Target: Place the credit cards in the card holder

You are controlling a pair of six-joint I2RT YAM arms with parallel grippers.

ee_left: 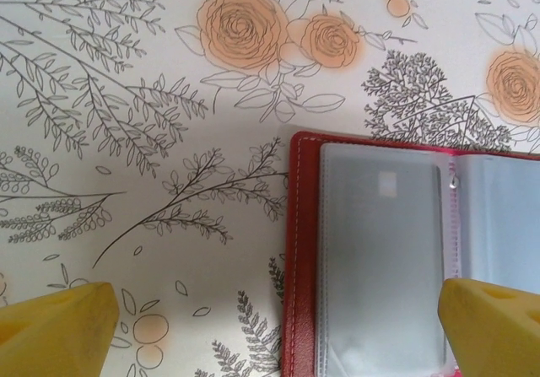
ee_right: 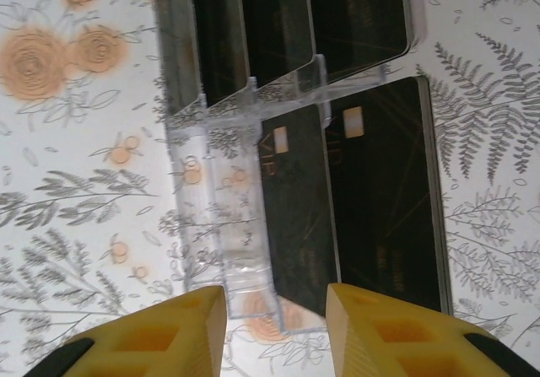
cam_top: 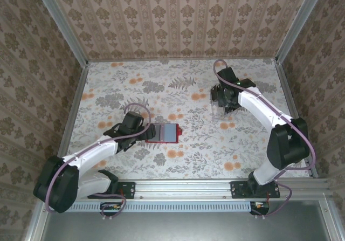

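The card holder (cam_top: 164,133) is a red wallet lying open on the flowered table, its clear inner sleeves (ee_left: 380,250) facing up. My left gripper (ee_left: 274,335) hovers open over its left edge (ee_left: 301,250), one yellow finger over bare table and the other above the sleeves. Several black credit cards (ee_right: 295,208) stand in a clear slotted rack (ee_right: 219,225) at the back right. My right gripper (ee_right: 277,335) is over the rack's near end. Its fingers (ee_right: 396,335) stand apart on either side of that end and the lower edge of one card, touching neither.
The table (cam_top: 178,90) is walled by patterned panels on three sides with metal posts at the corners. The rack (cam_top: 225,110) sits at the back right under the right arm. A metal rail (cam_top: 183,188) carrying both arm bases runs along the near edge.
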